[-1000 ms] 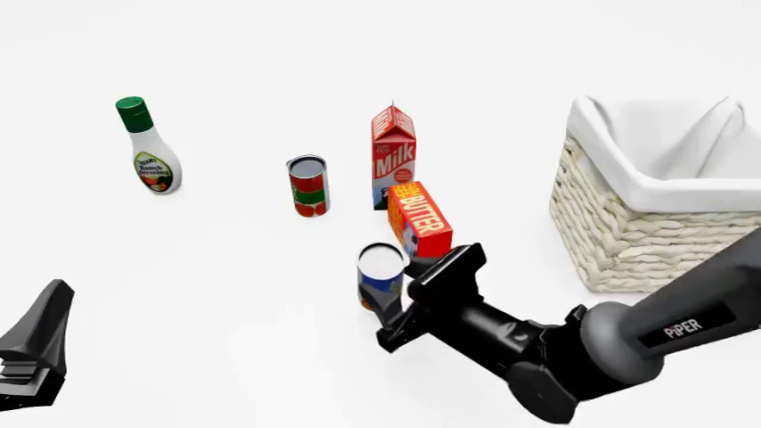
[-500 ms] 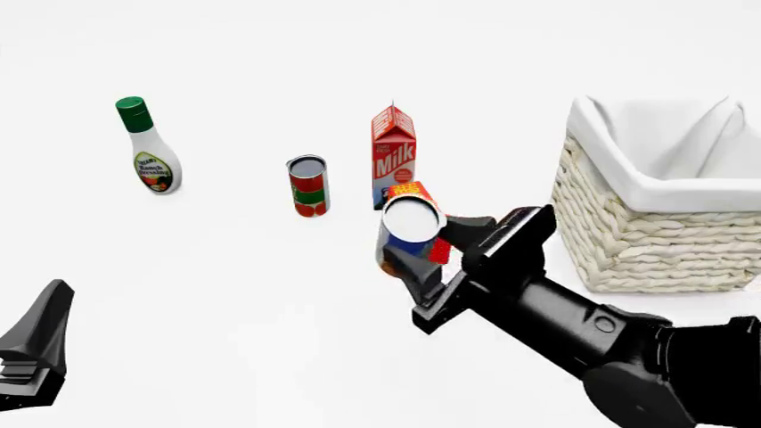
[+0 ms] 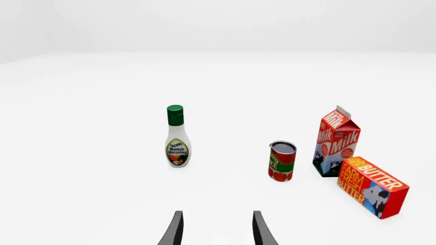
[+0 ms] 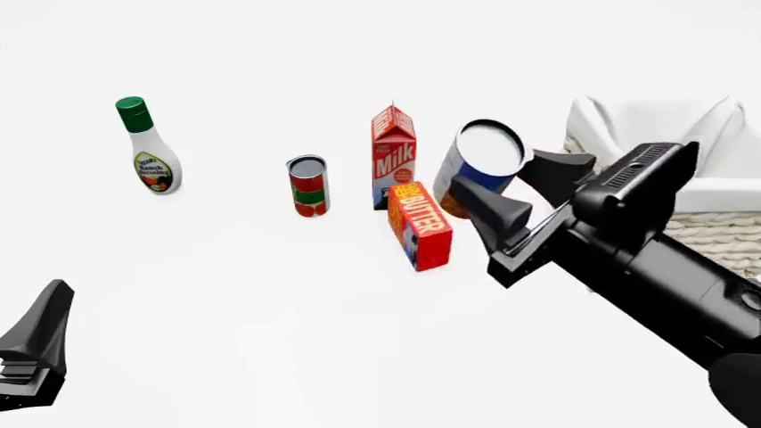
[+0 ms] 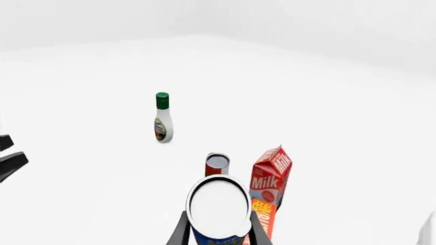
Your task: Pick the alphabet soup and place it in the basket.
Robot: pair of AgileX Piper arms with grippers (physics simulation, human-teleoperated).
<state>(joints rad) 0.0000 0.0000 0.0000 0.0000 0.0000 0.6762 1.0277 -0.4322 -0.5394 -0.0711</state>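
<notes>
Since half a second ago the right hand [image 4: 514, 189] has carried the alphabet soup [image 4: 480, 166] up and to the right, off the bench [image 4: 238, 294], from a spot in front of the butter box to a height level with the milk carton's upper half. A second ago the can stood on the bench beside that box.

Now the can hangs in the air, tilted, its pale top turned toward the front camera and its blue label band showing just below. It sits between the milk carton [image 4: 394, 157] and the basket [image 4: 630, 134], clear of both in the front view. The right hand is clenched on it, one black finger on each side; in the right wrist view the alphabet soup [image 5: 219, 208] fills the lower middle with the fingers [image 5: 179, 232] pressed to its sides.

The basket stands at the right edge, its white cloth lining folded over the wicker wall, partly covered by the right arm.

On the bench the ranch dressing bottle [image 4: 148, 148], the red-and-green can [image 4: 308, 185], the milk carton and the butter box [image 4: 420, 224] are unmoved.

The left hand [image 4: 34, 357] rests low at the left edge, away from everything. In its own wrist view the left hand [image 3: 216, 232] is released, fingers parted with nothing between them.
</notes>
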